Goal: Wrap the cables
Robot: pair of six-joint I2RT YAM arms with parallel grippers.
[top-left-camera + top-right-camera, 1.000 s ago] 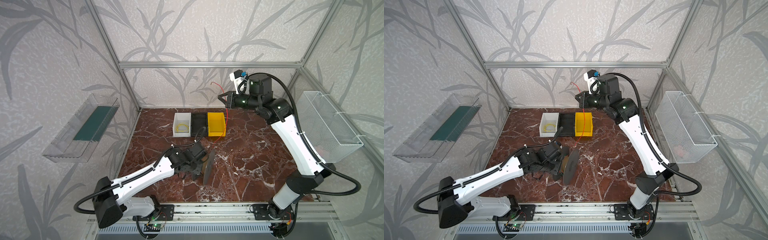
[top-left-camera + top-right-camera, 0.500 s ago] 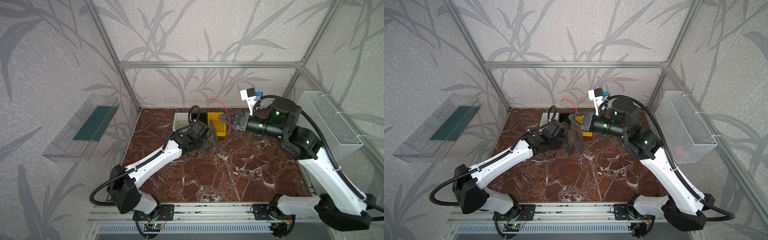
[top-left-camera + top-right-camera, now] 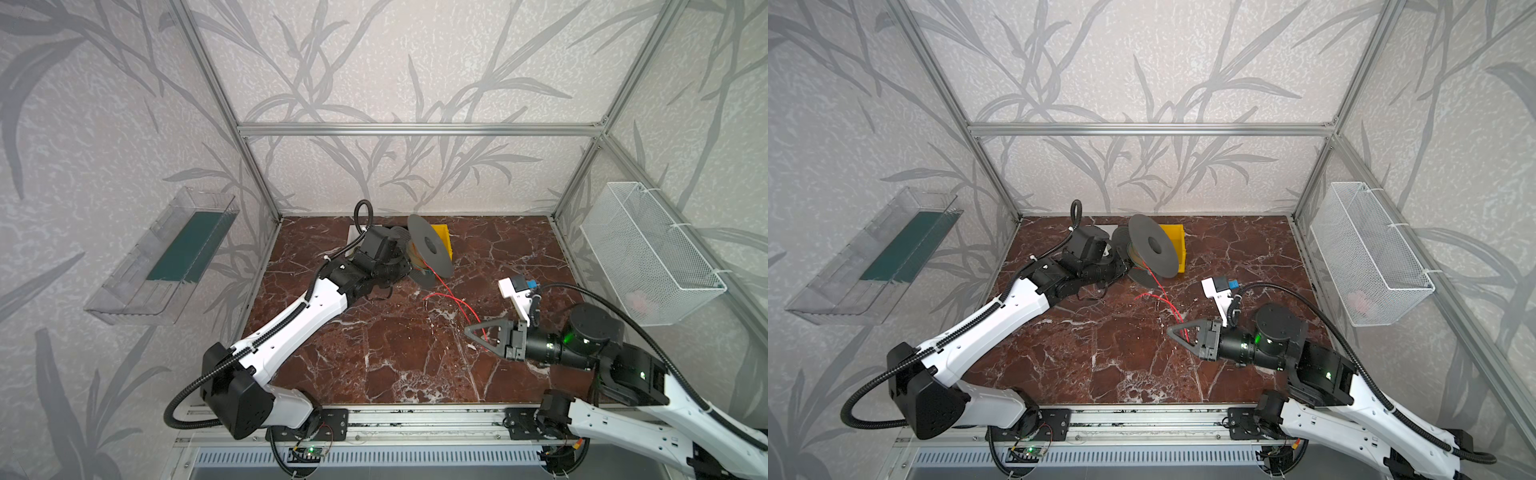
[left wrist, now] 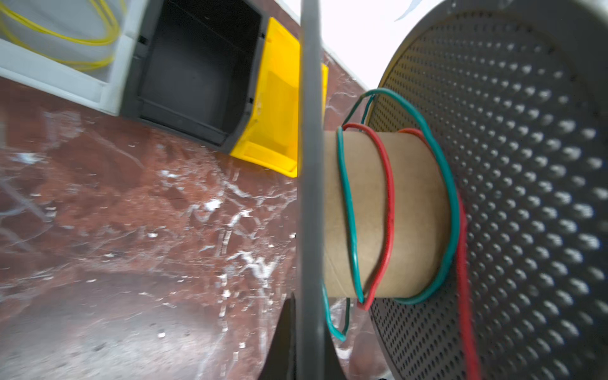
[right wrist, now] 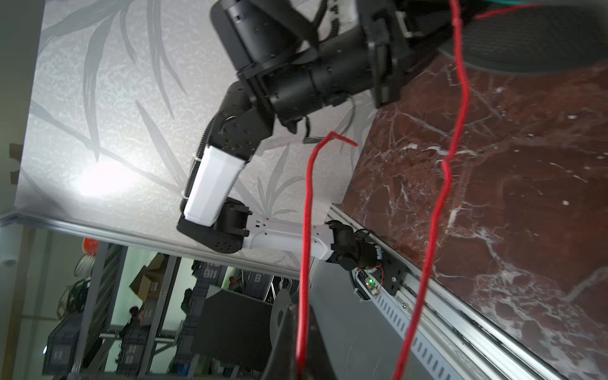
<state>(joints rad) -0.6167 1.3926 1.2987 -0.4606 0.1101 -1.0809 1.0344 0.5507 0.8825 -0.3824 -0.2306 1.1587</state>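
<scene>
A dark grey perforated spool [image 3: 430, 249] [image 3: 1152, 245] is tilted at the back of the table. My left gripper [image 4: 307, 345] is shut on the thin edge of one flange. Red cable [image 4: 390, 204] and green cable [image 4: 348, 204] circle its cardboard core [image 4: 414, 214]. The red cable [image 3: 451, 297] [image 3: 1163, 297] runs from the spool across the table to my right gripper [image 3: 467, 332] [image 3: 1170, 330] at the front right, which is shut on it [image 5: 307, 204]. A yellow cable [image 4: 95, 42] lies coiled in a white bin [image 4: 108, 82].
A black bin [image 4: 197, 72] and a yellow bin [image 3: 442, 237] stand beside the white one, right behind the spool. A white wire basket [image 3: 648, 257] hangs on the right wall and a clear tray [image 3: 166, 257] on the left wall.
My left arm has carried the spool from the front middle to the back by the bins and turned it. My right arm has swung from the back down to the front right, bringing the red cable round the spool.
</scene>
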